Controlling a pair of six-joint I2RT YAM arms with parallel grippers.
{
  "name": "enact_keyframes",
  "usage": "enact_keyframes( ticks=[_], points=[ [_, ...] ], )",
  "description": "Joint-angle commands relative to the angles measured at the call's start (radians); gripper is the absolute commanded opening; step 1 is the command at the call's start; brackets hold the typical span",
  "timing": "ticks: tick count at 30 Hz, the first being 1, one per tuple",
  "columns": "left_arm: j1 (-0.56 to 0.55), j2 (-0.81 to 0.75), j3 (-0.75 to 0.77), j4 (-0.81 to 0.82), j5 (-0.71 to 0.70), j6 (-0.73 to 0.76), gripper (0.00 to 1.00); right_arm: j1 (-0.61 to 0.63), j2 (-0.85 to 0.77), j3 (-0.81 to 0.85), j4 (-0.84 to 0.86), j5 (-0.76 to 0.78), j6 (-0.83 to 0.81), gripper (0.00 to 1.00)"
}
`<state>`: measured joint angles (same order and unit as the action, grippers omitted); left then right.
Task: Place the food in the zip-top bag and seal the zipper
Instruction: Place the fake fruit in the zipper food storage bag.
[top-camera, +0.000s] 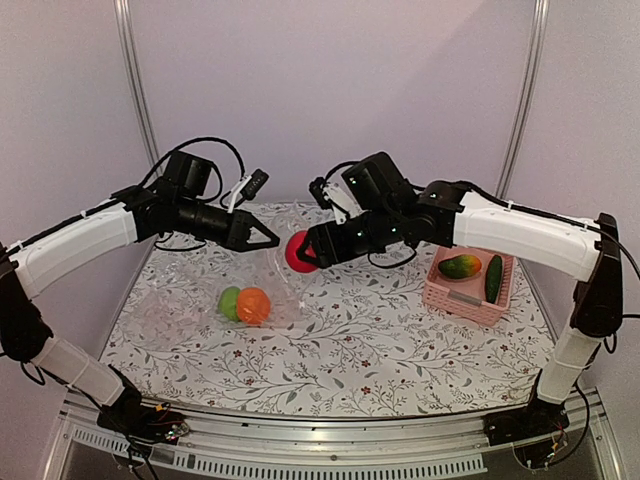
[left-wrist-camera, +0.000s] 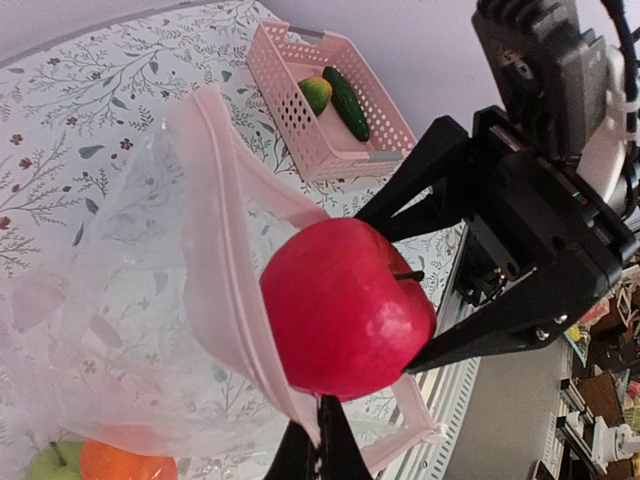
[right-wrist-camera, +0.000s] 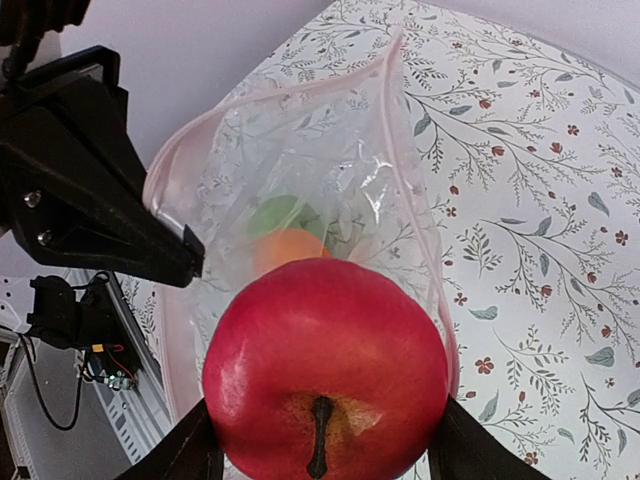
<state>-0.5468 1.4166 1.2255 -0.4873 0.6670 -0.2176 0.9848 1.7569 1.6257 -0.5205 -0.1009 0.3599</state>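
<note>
My right gripper (top-camera: 305, 252) is shut on the red apple (right-wrist-camera: 325, 370), one finger on each side, and holds it in the air at the mouth of the zip-top bag (right-wrist-camera: 330, 170). My left gripper (left-wrist-camera: 322, 440) is shut on the pinkish zipper strip (left-wrist-camera: 225, 300) and lifts that edge, so the mouth gapes open. A green apple (top-camera: 230, 302) and an orange (top-camera: 254, 305) lie inside the bag on the table. The mango (top-camera: 460, 266) and the cucumber (top-camera: 494, 278) lie in the pink basket (top-camera: 470, 300).
The basket stands at the right of the flowered tablecloth (top-camera: 380, 350). Plain walls and two metal posts close off the back. The table's metal front rail (top-camera: 330, 440) runs between the arm bases.
</note>
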Motion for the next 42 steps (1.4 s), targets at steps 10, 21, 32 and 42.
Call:
enact_keyframes(
  ticks=[10,21,32,42],
  points=[
    [0.002,-0.017,0.005,0.002,0.026,0.011,0.0,0.006,0.104,0.088,-0.082,0.127,-0.015,0.67],
    [-0.011,-0.023,-0.006,0.028,0.084,0.007,0.0,0.008,0.183,0.187,-0.06,0.127,-0.018,0.68],
    [-0.019,-0.028,-0.006,0.029,0.083,0.009,0.0,0.007,0.251,0.229,-0.048,0.113,-0.01,0.72],
    [-0.018,-0.029,-0.006,0.029,0.076,0.011,0.0,0.007,0.235,0.226,-0.059,0.123,-0.019,0.82]
  ],
)
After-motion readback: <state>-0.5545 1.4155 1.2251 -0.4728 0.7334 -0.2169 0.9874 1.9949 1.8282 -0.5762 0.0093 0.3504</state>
